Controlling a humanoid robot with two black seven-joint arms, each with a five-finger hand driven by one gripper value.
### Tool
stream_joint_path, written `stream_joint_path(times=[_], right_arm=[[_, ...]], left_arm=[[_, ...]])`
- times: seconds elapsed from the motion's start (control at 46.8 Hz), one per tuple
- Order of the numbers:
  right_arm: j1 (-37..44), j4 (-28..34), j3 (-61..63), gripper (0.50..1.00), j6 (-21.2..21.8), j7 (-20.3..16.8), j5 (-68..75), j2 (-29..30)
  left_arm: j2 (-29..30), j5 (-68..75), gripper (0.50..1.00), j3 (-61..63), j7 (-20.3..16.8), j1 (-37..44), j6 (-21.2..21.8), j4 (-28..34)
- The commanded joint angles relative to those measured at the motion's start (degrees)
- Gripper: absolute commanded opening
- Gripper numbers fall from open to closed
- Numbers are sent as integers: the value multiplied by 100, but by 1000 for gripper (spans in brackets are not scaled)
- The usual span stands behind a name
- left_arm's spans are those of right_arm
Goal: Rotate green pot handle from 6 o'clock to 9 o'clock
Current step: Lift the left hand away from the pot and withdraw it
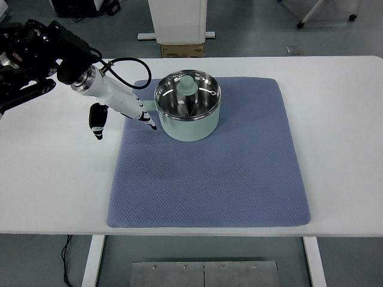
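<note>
1. Here's my view right now: the green pot (188, 116) sits on the far half of the blue mat (209, 179), left of the mat's middle, lid on.
2. The left hand (122, 107) comes in from the top-left and is right up against the pot's left side. The handle (149, 106) looks to point left, roughly 9 o'clock, but only a short pale stub shows between the pot wall and the hand.
3. Hand state: the fingers (145, 118) are open beside that stub, and I'd call it not clamped on the handle. One dark thumb (96, 122) hangs down off to the side, clear of everything.
4. So my read is the turn is basically done or in its last bit. To finish clean I'd keep the wrist low and steady, stop when the handle runs parallel to the mat's far edge, then back off straight outward so the pot doesn't get dragged along.
5. Watch the mat: it's textured, so the pot may grip and scoot instead of spinning.
6. Contents: the glass lid (188, 92) with its green knob (188, 85) shows a shiny steel inside. I see nothing in there, though reflections make it hard to be sure.
7. The right arm isn't in the picture.
</note>
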Motion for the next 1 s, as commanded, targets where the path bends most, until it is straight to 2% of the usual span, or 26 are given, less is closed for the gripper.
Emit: stream_joint_path(times=[0.0, 0.107, 0.256, 0.406, 0.577, 0.834, 0.983], right_arm=[[1, 0, 1, 1000, 0, 0, 0, 0], [1, 0, 1, 1000, 0, 0, 0, 0], [1, 0, 1, 1000, 0, 0, 0, 0], [1, 0, 1, 1000, 0, 0, 0, 0], [1, 0, 1, 1000, 0, 0, 0, 0], [1, 0, 1, 1000, 0, 0, 0, 0], [1, 0, 1, 1000, 0, 0, 0, 0]], left_arm=[[151, -276, 1000, 3, 1, -227, -230, -28], [414, -610, 1000, 3, 1, -517, -406, -28], [669, -1084, 1000, -14, 1, -799, -407, -19], [766, -2322, 1000, -119, 1, -808, -293, 103], [749, -4221, 1000, -190, 1, -676, 199, 402], [749, -6279, 1000, -208, 1, 141, 990, 745], [670, -7490, 1000, -225, 1, 537, 1219, 1105]])
